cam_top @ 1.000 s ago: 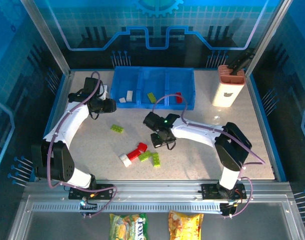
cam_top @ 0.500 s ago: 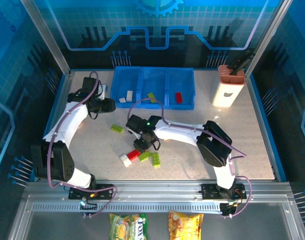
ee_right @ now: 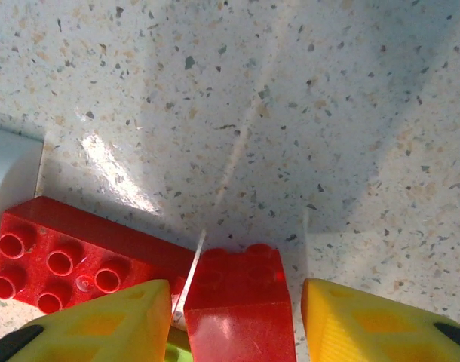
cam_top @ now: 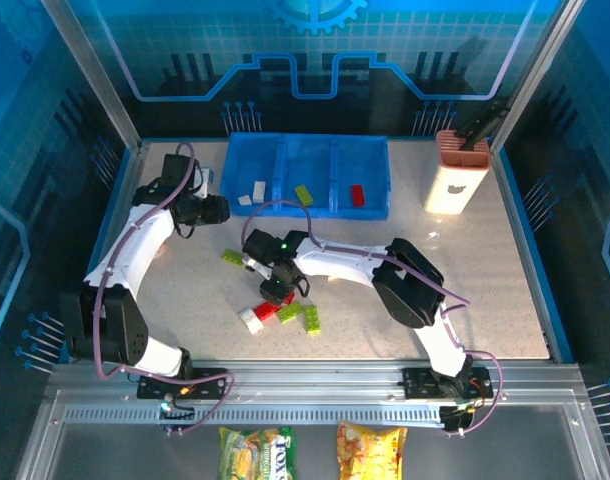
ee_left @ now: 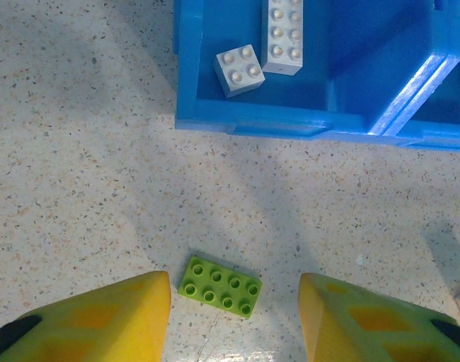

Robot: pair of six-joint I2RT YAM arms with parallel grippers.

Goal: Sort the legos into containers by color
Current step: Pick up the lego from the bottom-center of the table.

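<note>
1. Blue tray [cam_top: 307, 212], at the counter's [cam_top: 485, 280] far edge, held white, green and red legos, one colour per compartment.
2. Several loose bricks [cam_top: 311, 320] remained mid-counter.
3. Left jaws were open and empty over a green brick [ee_left: 219, 286]. Right jaws were open, straddling a red brick [ee_right: 237, 302].

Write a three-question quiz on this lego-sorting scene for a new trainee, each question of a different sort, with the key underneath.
1. True or false: the left compartment of the blue tray holds two white bricks.
2. The brick that sits between the open fingers of the right gripper is: A) red B) white C) lime green.
3. Fill in: the lone brick on the table below the left gripper is ____ in colour.

Key: 1 true; 2 A; 3 lime green.
</note>
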